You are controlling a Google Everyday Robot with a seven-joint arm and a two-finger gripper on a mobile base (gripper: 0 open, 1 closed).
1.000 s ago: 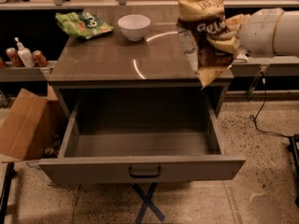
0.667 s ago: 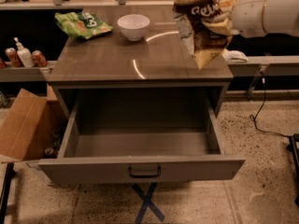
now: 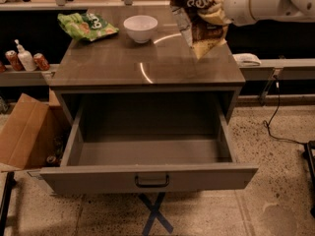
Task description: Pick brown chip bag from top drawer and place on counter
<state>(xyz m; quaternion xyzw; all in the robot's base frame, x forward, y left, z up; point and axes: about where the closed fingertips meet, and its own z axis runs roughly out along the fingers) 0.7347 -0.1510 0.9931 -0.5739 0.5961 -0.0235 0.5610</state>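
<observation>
The brown chip bag (image 3: 199, 19) hangs in the air over the right rear part of the counter (image 3: 118, 65), its lower corner a little above the surface. My gripper (image 3: 222, 10) is at the top right at the end of the white arm, shut on the bag's right side; the bag partly hides its fingers. The top drawer (image 3: 98, 177) stands pulled fully open below the counter, and its inside is bare.
A green chip bag (image 3: 86, 25) and a white bowl (image 3: 141, 28) sit at the counter's back left. A cardboard box (image 3: 24, 132) stands left of the drawer. Cans (image 3: 12, 60) and a bottle (image 3: 24, 58) are on the left shelf. A cable (image 3: 275, 112) runs at the right.
My gripper has moved the brown chip bag to the left, further over the counter's right rear part. The drawer has not moved.
</observation>
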